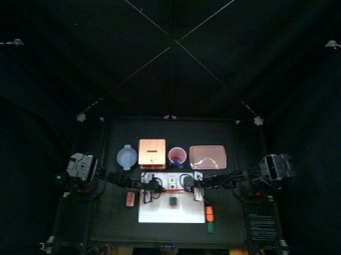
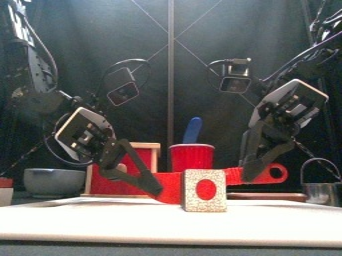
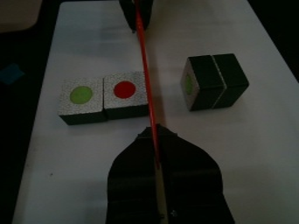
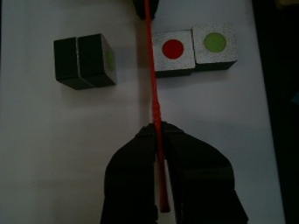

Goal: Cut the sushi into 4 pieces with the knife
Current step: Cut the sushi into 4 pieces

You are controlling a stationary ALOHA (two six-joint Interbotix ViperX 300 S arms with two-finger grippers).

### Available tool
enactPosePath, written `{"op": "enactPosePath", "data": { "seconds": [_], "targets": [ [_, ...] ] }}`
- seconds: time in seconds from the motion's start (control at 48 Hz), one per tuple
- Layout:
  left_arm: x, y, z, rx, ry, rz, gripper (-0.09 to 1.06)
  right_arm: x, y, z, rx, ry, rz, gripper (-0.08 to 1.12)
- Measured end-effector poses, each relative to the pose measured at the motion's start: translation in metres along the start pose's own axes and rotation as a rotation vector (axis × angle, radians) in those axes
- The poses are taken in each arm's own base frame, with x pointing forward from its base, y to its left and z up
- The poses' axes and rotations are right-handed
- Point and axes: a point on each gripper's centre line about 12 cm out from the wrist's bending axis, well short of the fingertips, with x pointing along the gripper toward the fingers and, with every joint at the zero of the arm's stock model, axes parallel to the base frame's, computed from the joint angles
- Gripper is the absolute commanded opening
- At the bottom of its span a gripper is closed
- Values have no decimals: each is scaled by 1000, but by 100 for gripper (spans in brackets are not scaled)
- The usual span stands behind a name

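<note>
Closest to the front camera stands the dark green block (image 2: 203,190). Its near end is white and speckled, with a red dot in the middle. It sits on the white cutting board (image 2: 80,226).

The wrist views show all the sushi on the board. The red-dot sushi piece touches the green-dot sushi piece (image 3: 79,94), and both lie with the white side up. A little apart from them is the dark green block (image 3: 214,81), which is two pieces stuck together. So the roll is in three lumps now.

The red toy knife (image 3: 142,70) runs in the gap between the red-dot sushi piece and the dark green block. It is just beside the red-dot sushi piece. I cannot tell if the blade touches the board.

The left gripper (image 3: 153,136) has its jaws squeezed tight on one end of the knife. The right gripper (image 4: 156,133) is squeezed tight on the other end, the one near the handle.

Farther back on the table are the red cup (image 2: 191,158) with the blue toy knife (image 2: 194,128) in it, the wooden box (image 1: 154,152), the blue-grey bowl (image 2: 54,181), the metal cutter (image 2: 318,185) and the pink tray (image 1: 208,156).
</note>
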Motion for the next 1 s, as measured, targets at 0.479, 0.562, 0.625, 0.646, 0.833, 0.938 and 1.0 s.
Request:
{"op": "enactPosePath", "data": {
  "seconds": [0.479, 0.562, 0.625, 0.646, 0.833, 0.938, 1.0],
  "targets": [
    [-22, -33, 35, 55, -77, -95, 23, -34, 26, 18, -40, -100, 70, 11],
    [-22, -37, 35, 56, -78, -105, 23, -34, 28, 16, -31, -98, 74, 11],
    [-22, -39, 35, 61, -78, -111, 23, -34, 29, 16, -23, -97, 77, 11],
    [-22, -41, 35, 62, -77, -115, 23, -34, 29, 16, -24, -95, 77, 11],
    [-15, -47, 26, 67, -49, -127, 23, -26, 32, 11, -30, -73, 80, 11],
    [-12, -48, 21, 67, -38, -129, 23, -22, 32, 6, -27, -55, 79, 11],
    [-10, -50, 20, 66, -36, -131, 23, -19, 33, 4, -23, -44, 79, 11]
  ]
}}
